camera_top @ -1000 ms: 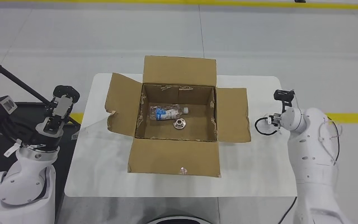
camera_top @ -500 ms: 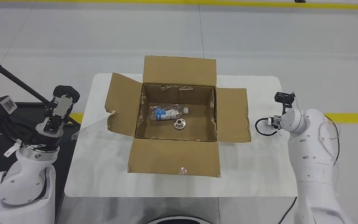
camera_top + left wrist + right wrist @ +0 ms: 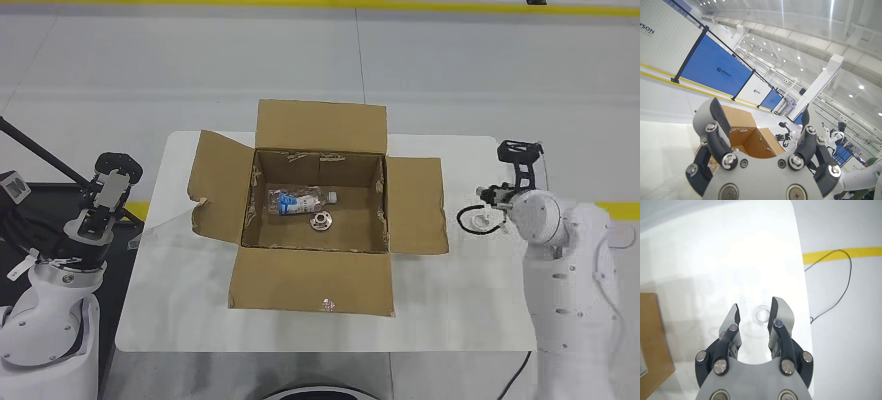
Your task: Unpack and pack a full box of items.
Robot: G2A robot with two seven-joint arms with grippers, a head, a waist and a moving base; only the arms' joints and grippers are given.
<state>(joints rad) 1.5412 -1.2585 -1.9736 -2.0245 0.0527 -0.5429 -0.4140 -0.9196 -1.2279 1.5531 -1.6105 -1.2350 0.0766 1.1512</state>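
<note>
One clear ring (image 3: 762,316) is laid outside the open box (image 3: 320,125), below the right gripper (image 3: 754,313), which is spread wide and empty. The left gripper (image 3: 761,111) is spread and empty too. A bottle (image 3: 293,202) and a round part (image 3: 321,220) are left inside.

You have a white table (image 3: 450,300) with an open box (image 3: 312,280) on its middle, flaps spread out. Near the right edge, apart from the box, lies a small clear ring (image 3: 761,322).
</note>
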